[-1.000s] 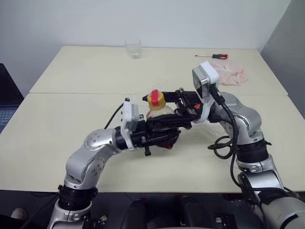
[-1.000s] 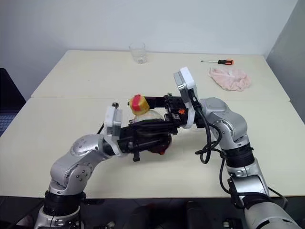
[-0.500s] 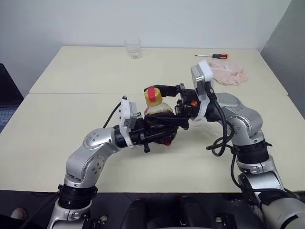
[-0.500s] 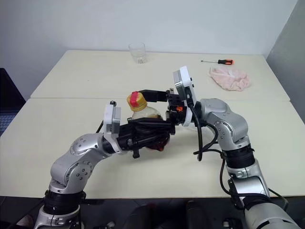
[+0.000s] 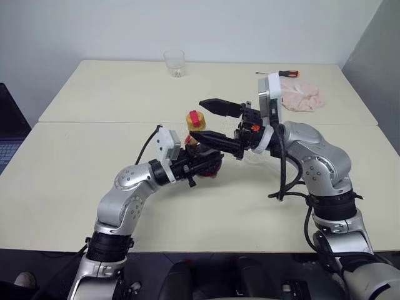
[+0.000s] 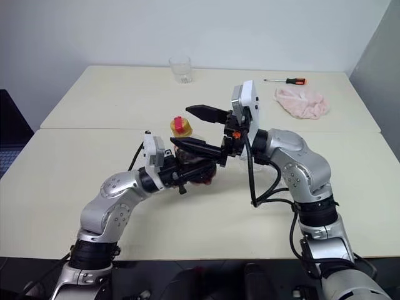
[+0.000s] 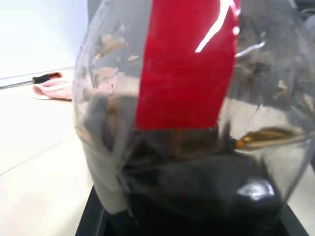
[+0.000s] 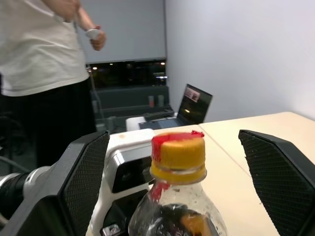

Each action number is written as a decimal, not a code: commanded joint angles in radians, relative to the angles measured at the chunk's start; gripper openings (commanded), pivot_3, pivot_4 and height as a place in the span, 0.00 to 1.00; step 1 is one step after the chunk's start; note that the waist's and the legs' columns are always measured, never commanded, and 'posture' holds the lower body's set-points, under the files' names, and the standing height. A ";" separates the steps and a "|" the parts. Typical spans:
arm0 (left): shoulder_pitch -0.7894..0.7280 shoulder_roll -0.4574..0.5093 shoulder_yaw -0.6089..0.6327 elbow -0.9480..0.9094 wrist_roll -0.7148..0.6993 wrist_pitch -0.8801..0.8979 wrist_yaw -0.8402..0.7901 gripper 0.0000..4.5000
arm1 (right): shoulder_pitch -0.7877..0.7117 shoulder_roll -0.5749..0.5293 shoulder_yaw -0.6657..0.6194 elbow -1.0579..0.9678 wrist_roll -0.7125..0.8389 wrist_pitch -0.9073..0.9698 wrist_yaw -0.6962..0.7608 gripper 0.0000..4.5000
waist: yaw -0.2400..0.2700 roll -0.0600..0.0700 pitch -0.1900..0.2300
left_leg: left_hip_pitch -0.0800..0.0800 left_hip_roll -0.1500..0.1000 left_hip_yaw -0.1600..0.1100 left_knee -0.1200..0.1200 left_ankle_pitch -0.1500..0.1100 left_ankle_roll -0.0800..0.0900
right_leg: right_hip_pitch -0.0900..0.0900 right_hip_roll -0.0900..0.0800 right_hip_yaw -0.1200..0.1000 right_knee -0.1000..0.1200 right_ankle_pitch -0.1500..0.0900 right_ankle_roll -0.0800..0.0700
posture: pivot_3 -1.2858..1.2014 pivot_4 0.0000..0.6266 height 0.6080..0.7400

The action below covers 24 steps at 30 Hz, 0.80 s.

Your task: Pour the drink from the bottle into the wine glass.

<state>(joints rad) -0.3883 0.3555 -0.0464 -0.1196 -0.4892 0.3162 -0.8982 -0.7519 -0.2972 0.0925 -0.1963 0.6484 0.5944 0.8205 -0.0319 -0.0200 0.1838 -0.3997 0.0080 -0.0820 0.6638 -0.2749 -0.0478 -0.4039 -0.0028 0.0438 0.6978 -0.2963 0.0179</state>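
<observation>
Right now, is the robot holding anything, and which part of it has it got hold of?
Yes. Its left gripper holds the bottle by the round body. The right gripper holds nothing: its fingers stand open on either side of the yellow cap.

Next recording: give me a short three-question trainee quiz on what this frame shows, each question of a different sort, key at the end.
1. True or false: the yellow-orange cap is still on the small clear plastic bottle of dark drink.
2. Which gripper is shut on the bottle? A) left gripper B) right gripper
3. Fill in: the orange-handled screwdriver lies at the table's far edge beside a crumpled pink ____.

Key: 1 true. 2 A; the right gripper stands open with one finger on each side of the cap, apart from it. 3 cloth.
</observation>
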 commanded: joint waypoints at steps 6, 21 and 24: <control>-0.059 -0.034 -0.022 0.037 0.032 -0.091 -0.024 0.38 | -0.042 0.044 0.025 0.020 -0.103 -0.078 -0.055 1.00 | -0.001 0.000 0.000 | 0.000 0.000 0.000 0.000 0.000 0.000 | 0.000 0.000 0.000 0.000 0.000 0.000 | 0.52 0.24 1.00; -0.056 -0.031 -0.031 0.034 0.029 -0.090 -0.045 0.38 | -0.082 0.097 0.033 0.096 -0.182 -0.125 -0.081 1.00 | -0.001 0.000 0.000 | 0.000 0.000 0.000 0.000 0.000 0.000 | 0.000 0.000 0.000 0.001 0.000 0.000 | 0.52 0.24 1.00; -0.051 -0.029 -0.031 0.030 0.027 -0.087 -0.047 0.38 | -0.085 0.097 0.031 0.099 -0.185 -0.125 -0.080 1.00 | -0.001 0.000 0.000 | 0.000 0.000 -0.001 0.000 0.000 0.000 | 0.000 0.000 0.000 0.001 0.000 0.000 | 0.52 0.24 1.00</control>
<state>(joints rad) -0.4335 0.3274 -0.0793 -0.0410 -0.4508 0.2499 -0.9310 -0.8067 -0.2064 0.1392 -0.0827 0.4619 0.4893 0.7424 -0.0325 -0.0200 0.1838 -0.3995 0.0082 -0.0825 0.6638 -0.2748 -0.0479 -0.4043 -0.0028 0.0436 0.6984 -0.2962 0.0178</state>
